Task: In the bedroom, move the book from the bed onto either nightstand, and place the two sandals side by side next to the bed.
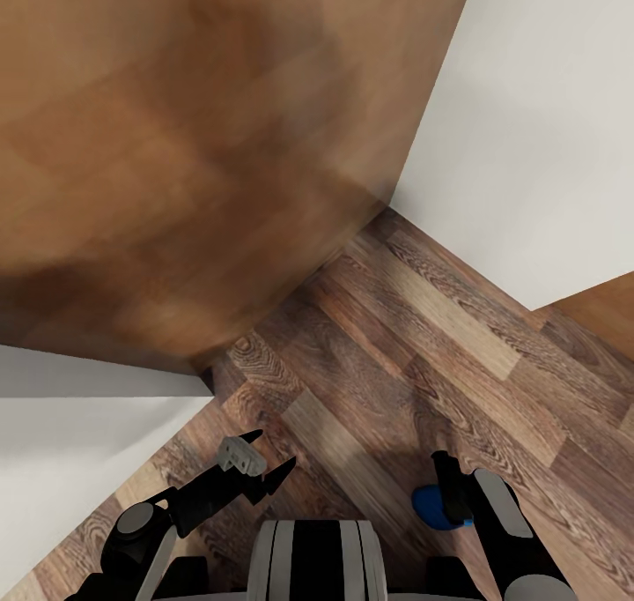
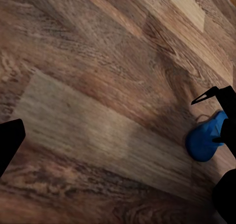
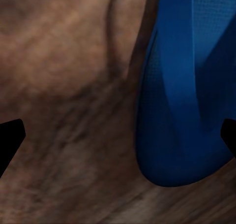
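One bright blue sandal (image 1: 431,508) lies on the wood-plank floor just in front of my base, on the right. My right gripper (image 1: 451,493) hangs directly over it, open. In the right wrist view the sandal (image 3: 182,111) sits between the spread fingers, close to one fingertip (image 3: 229,135) and well apart from the other. The left wrist view shows the same sandal (image 2: 204,141) under the right gripper's dark fingers. My left gripper (image 1: 262,462) is open and empty above bare floor. The book, the bed and the nightstand are out of view.
A large blurred brown wooden surface (image 1: 176,143) fills the upper left, close to the camera. White walls stand at the right (image 1: 537,125) and lower left (image 1: 79,442). A strip of plank floor (image 1: 396,337) runs between them. My trunk (image 1: 315,559) shows at the bottom.
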Controlling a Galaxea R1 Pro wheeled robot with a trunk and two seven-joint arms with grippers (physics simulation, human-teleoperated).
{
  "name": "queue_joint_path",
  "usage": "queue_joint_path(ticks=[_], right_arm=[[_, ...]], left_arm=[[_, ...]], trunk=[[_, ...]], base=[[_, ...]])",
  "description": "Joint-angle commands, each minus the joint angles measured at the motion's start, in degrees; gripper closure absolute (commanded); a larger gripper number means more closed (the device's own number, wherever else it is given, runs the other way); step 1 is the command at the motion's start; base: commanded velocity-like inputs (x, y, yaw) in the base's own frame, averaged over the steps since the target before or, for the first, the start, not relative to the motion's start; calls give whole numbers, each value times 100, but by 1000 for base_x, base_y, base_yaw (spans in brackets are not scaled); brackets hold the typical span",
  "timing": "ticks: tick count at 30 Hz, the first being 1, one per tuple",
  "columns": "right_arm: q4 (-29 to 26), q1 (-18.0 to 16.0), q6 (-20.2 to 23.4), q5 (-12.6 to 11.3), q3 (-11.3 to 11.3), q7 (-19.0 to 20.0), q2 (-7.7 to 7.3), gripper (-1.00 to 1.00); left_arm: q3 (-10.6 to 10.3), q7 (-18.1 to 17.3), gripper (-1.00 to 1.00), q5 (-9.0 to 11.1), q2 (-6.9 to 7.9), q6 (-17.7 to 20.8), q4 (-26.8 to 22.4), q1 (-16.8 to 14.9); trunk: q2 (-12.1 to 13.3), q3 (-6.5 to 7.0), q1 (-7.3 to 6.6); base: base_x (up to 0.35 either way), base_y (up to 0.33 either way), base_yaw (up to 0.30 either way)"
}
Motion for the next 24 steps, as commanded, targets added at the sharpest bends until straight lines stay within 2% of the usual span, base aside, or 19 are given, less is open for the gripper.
queue_joint_path(ticks=[1,5,13,24], right_arm=[[-6,0,31,-15,-15,-29,4,-100],[-7,-2,31,-15,-15,-29,5,-100],[-9,-3,31,-15,-15,-29,4,-100],[-9,-5,31,-15,-15,-29,11,-100]], left_arm=[[-3,-7,-100,30,3,49,-5,-2],[-3,-8,-100,30,3,51,-8,-2],[-3,-8,-100,30,3,50,-9,-2],[-3,20,-100,30,3,45,-6,-2]], trunk=[[-1,-3,-1],[-1,-3,-1],[-1,-3,-1],[-1,-3,-1]], base=[[0,0,0],[-16,0,0],[-188,0,0],[23,-33,0]])
